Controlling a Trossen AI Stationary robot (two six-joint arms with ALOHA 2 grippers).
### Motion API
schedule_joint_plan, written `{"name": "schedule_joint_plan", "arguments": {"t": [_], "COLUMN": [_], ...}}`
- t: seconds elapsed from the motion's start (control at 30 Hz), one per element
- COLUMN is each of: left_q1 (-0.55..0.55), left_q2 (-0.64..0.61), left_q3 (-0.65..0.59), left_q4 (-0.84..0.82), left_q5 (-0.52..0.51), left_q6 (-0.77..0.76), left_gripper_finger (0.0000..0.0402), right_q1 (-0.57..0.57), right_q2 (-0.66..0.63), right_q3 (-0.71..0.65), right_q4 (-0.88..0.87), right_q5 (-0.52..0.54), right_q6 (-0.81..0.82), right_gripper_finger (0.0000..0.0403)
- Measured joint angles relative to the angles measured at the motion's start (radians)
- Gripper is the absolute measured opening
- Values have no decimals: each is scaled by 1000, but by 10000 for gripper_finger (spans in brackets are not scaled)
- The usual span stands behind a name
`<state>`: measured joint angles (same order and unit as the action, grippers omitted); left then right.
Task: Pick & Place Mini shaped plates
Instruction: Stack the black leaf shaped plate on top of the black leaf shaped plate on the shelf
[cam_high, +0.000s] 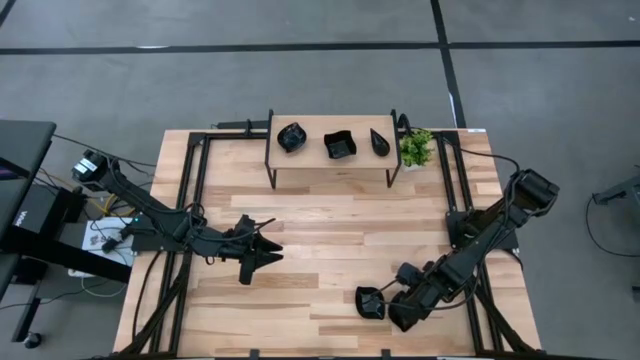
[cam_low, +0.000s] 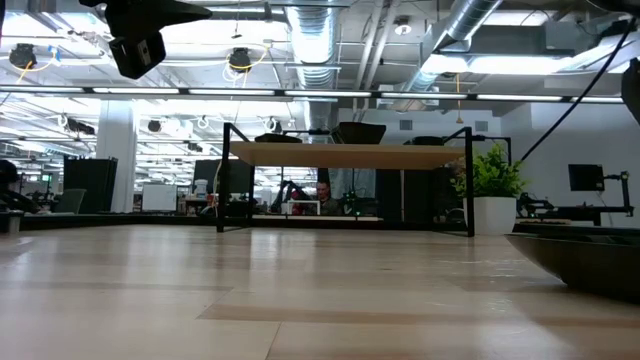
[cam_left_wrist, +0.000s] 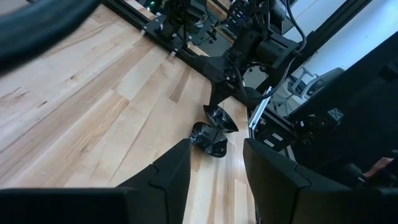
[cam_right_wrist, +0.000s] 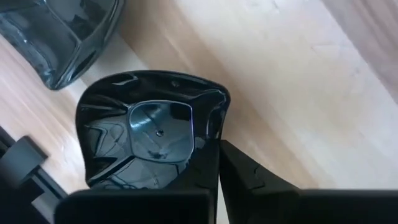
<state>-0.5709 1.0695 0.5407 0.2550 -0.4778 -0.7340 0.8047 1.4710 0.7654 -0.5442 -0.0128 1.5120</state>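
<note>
The right hand (cam_right_wrist: 217, 155), fingers pinched on the near rim of a black square plate (cam_right_wrist: 152, 134) seemingly resting on the counter (cam_high: 330, 225), should lift straight before travelling.

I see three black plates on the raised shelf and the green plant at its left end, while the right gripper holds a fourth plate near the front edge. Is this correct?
Not quite. In the high view the green plant stands at the right end of the shelf, not the left. The rest holds: three black plates sit on the shelf, and the right gripper holds a fourth plate near the front edge.
</note>
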Motion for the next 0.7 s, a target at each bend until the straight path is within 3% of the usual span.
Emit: {"name": "schedule_joint_plan", "arguments": {"t": [0.47, 0.7], "left_q1": [0, 0], "left_q2": [0, 0], "left_q3": [0, 0], "left_q4": [0, 0], "left_q5": [0, 0], "left_q6": [4, 4], "left_gripper_finger": [149, 149], "right_q1": [-3, -81], "right_q2": [-192, -227], "right_q3": [0, 38], "right_q4": [-53, -77], "right_q5": [17, 44], "right_q6": [58, 25], "right_gripper_finger": [1, 1]}}
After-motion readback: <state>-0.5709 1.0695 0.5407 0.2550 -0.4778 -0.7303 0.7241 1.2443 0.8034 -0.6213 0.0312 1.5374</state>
